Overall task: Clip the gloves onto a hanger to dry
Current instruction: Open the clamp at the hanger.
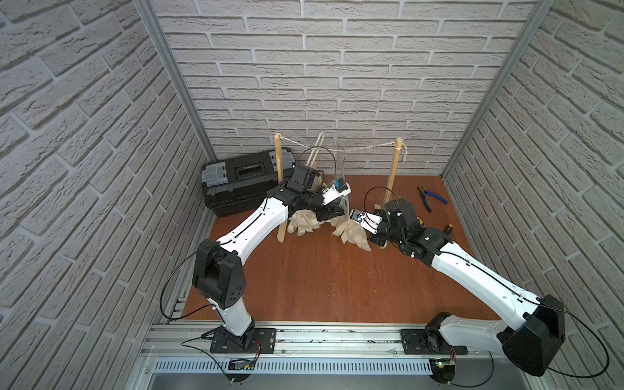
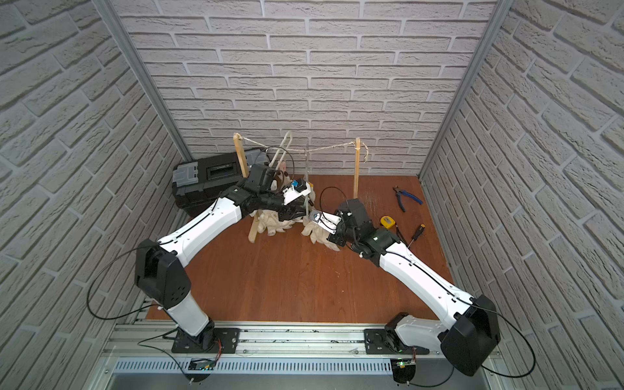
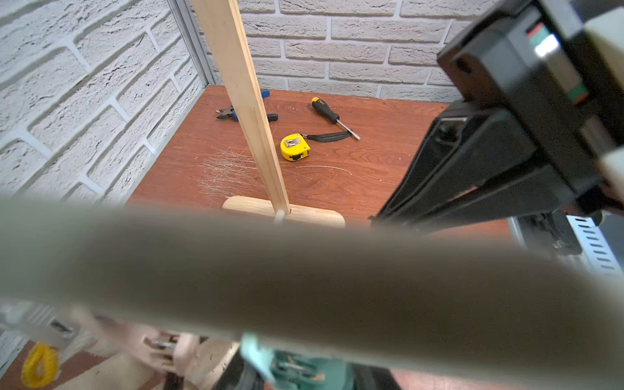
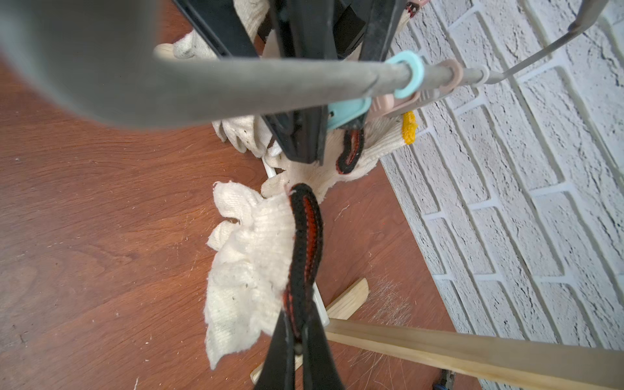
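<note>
A grey hanger bar [image 4: 270, 81] with a teal clip [image 4: 347, 113] and a pink clip [image 4: 388, 103] hangs from the string [image 1: 364, 148] between two wooden posts. Off-white gloves [image 1: 304, 223] dangle under it, one with a yellow-edged cuff [image 4: 409, 126]. My left gripper [image 3: 297, 371] is at the bar, closing on the teal clip [image 3: 297, 368]; its black fingers [image 4: 300, 135] flank the clip. My right gripper [image 4: 299, 337] is shut on the black-and-red cuff [image 4: 304, 236] of another glove [image 4: 243, 270], held just below the bar. In a top view that glove [image 1: 351, 234] hangs by the right post.
A black toolbox [image 1: 243, 182] stands at the back left. Pliers [image 1: 430, 196], a yellow tape measure [image 3: 294, 147] and a screwdriver [image 3: 329, 113] lie at the back right. The posts [image 1: 278, 162] [image 1: 393, 169] stand on wooden feet [image 3: 283, 212] on the brown floor.
</note>
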`<action>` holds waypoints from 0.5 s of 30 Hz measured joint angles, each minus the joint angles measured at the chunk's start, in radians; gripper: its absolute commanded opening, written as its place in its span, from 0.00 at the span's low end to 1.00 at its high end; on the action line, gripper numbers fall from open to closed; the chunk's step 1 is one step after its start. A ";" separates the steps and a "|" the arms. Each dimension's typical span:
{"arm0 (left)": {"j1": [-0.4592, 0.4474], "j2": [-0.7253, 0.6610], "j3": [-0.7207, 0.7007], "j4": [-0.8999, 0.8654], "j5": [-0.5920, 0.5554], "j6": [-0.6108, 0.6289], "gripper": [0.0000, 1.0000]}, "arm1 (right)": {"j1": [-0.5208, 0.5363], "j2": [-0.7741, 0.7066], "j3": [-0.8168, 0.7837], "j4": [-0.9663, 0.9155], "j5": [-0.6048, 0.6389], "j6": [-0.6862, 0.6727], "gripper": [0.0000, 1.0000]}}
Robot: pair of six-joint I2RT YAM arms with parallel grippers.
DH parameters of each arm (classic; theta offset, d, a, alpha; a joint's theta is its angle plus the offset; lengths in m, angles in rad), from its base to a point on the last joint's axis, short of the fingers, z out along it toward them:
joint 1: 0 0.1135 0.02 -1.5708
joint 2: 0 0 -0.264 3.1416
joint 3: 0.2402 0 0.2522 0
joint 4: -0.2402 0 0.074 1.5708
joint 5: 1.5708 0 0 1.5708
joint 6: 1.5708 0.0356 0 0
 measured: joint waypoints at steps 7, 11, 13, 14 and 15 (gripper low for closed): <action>0.016 0.012 0.018 -0.001 0.042 -0.024 0.21 | 0.000 0.022 0.002 0.001 -0.008 -0.014 0.03; 0.026 0.021 0.031 -0.003 0.075 -0.066 0.21 | 0.000 0.054 0.002 0.017 -0.028 -0.023 0.03; 0.033 0.027 0.035 -0.002 0.094 -0.092 0.20 | 0.000 0.071 0.002 0.030 -0.039 -0.023 0.03; 0.037 0.030 0.038 -0.001 0.105 -0.108 0.20 | 0.000 0.080 0.002 0.037 -0.046 -0.025 0.03; 0.040 0.033 0.040 0.000 0.114 -0.122 0.20 | 0.000 0.087 0.002 0.043 -0.054 -0.025 0.03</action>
